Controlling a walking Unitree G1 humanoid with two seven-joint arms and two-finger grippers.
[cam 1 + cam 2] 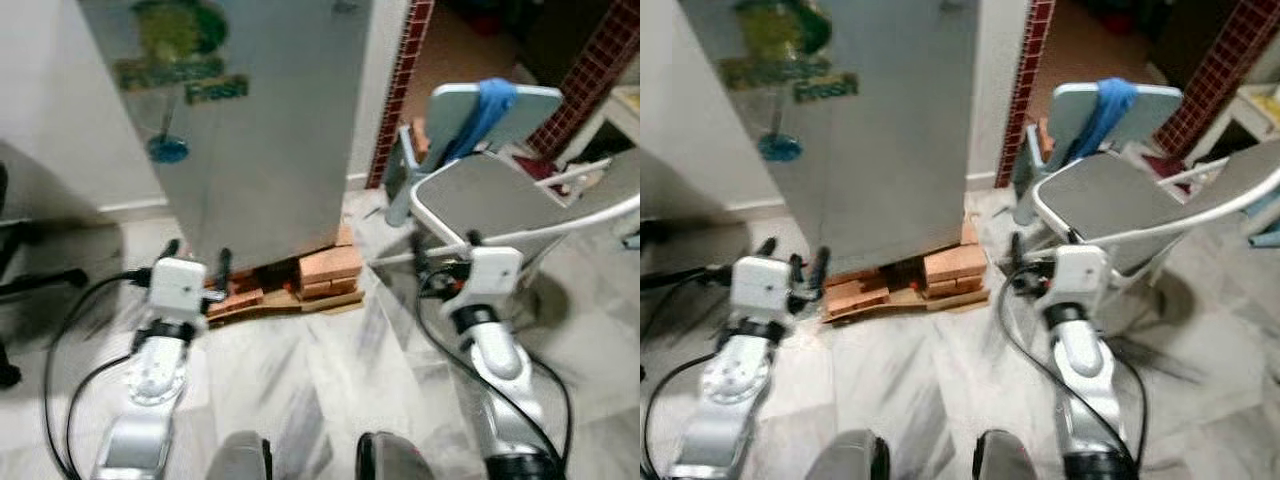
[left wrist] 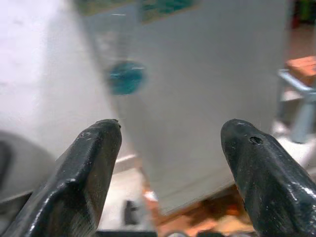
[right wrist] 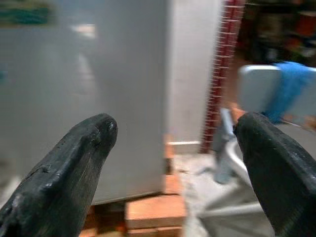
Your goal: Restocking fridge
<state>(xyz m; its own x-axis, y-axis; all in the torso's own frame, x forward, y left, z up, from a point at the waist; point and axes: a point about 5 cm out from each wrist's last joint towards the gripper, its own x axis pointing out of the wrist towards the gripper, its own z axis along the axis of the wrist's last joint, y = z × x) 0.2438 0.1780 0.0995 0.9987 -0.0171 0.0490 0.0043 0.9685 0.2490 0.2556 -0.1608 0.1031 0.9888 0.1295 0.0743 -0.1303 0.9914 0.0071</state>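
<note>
A tall grey fridge (image 1: 270,130) with green and blue stickers stands straight ahead, its door closed. It rests on bricks (image 1: 330,270) and a wooden board. My left gripper (image 1: 197,255) is held low in front of the fridge's bottom left corner. It is open with nothing between its fingers, and the left wrist view looks between them (image 2: 170,143) at the fridge front (image 2: 197,98). My right gripper (image 1: 445,250) is held low to the right of the fridge, beside a chair, also open and empty. In the right wrist view (image 3: 175,133) the fridge side (image 3: 98,89) lies ahead.
A grey-seated chair with a white frame (image 1: 490,195) stands close on the right. Behind it is a pale blue chair with a blue cloth (image 1: 485,110) over its back. A red-tiled pillar (image 1: 400,80) flanks the fridge. A dark chair base (image 1: 30,280) sits at far left.
</note>
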